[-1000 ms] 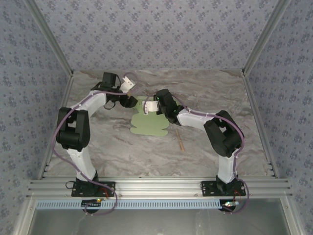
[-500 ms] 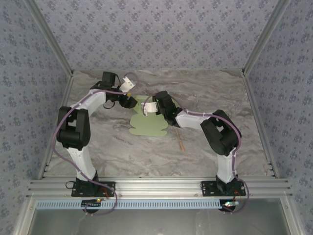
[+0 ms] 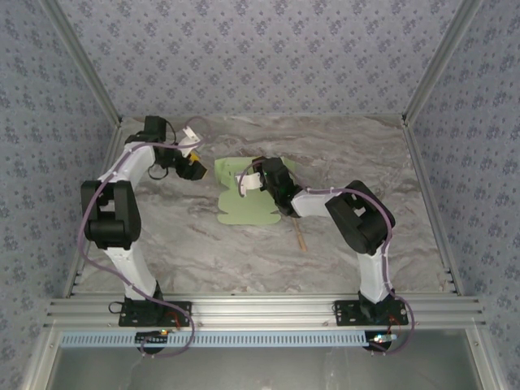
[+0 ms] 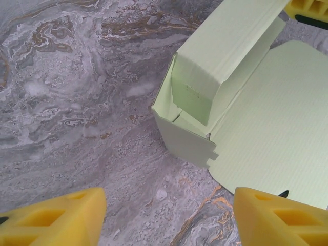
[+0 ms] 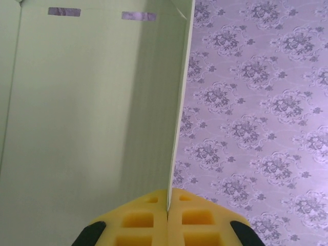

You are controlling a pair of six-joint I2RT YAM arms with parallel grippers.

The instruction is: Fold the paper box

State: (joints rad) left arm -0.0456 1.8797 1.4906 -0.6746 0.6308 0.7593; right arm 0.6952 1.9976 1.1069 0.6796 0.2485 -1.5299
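Note:
The paper box (image 3: 248,207) is pale green card lying mid-table, partly folded, with its far end raised. In the left wrist view the paper box (image 4: 266,133) shows one flap bent over a low wall at its corner, beside a flat panel. My left gripper (image 3: 197,169) hangs open to the left of the card, apart from it; its yellow fingers (image 4: 56,220) have only marble between them. My right gripper (image 3: 244,180) is over the card's far part. Its pads (image 5: 148,220) are shut on the thin edge of an upright panel of the paper box (image 5: 92,102).
A thin tan stick (image 3: 301,236) lies on the marble table (image 3: 179,244) just right of the card's near end. Patterned walls and metal rails close in the table on the left, right and back.
My left arm has drawn back to the left, away from the card. The right gripper stays shut on the panel and has shifted slightly; the card's far end now reaches further left.

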